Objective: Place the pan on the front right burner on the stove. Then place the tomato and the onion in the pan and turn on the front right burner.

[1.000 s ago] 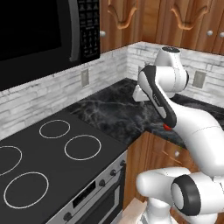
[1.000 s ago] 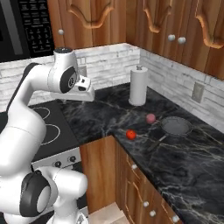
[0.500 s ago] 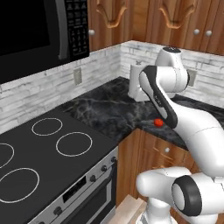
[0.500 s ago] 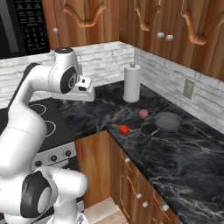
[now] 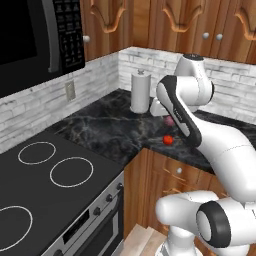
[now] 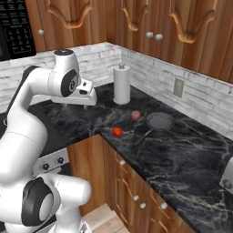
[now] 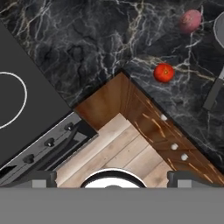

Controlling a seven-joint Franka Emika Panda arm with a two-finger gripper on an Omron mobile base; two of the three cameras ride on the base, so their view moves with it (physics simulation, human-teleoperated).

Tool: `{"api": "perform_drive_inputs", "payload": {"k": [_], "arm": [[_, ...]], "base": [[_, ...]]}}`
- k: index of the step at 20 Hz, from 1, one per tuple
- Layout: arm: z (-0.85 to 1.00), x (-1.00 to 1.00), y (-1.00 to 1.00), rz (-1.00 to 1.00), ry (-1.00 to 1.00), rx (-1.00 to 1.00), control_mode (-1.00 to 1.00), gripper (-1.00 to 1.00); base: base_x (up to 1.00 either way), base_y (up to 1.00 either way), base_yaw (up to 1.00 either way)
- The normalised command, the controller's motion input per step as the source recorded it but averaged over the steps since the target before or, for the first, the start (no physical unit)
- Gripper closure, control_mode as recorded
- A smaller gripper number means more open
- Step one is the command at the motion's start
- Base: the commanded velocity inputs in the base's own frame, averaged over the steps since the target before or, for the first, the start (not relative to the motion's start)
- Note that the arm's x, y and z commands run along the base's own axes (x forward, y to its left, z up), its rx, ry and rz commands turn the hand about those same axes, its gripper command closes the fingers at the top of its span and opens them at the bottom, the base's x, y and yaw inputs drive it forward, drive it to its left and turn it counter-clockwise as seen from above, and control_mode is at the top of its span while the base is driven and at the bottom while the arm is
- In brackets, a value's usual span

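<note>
The black marbled bench [image 6: 182, 154] runs along the brick-tiled wall and turns the corner, with wooden cabinets [image 6: 132, 191] under it and more above. To its left sits the stove [image 5: 30, 200], its black glass top marked with white rings; the front right burner [image 5: 72, 172] is bare, and a row of black knobs [image 5: 107, 197] lines the steel front. A white paper towel roll [image 6: 121, 85] stands upright near the back wall. The pan [image 6: 159, 121] rests on the bench well right of the stove, its thin black handle pointing toward the bench's front edge. Just left of the pan lies the onion [image 6: 135, 115], and the tomato [image 6: 118, 131] sits nearer the front edge, apart from both. The tool [image 6: 90, 96] hangs above the bench between the stove and the vegetables, its fingers spread wide with nothing between them.
</note>
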Motion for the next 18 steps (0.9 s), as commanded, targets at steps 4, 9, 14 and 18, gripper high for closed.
{"api": "perform_drive_inputs", "payload": {"k": [4, 9, 14, 18], "arm": [[0.00, 0.00, 0.00, 0.00, 0.00, 0.00, 1.00, -1.00], [0.00, 0.00, 0.00, 0.00, 0.00, 0.00, 1.00, -1.00], [0.00, 0.00, -0.07, -0.03, 0.00, 0.00, -1.00, -1.00], [0.00, 0.07, -0.37, -0.15, 0.00, 0.00, -1.00, -1.00]], "base": [[0.00, -0.14, -0.15], [0.00, -0.01, -0.03], [0.00, 0.00, -0.01], [0.00, 0.00, 0.00]]}}
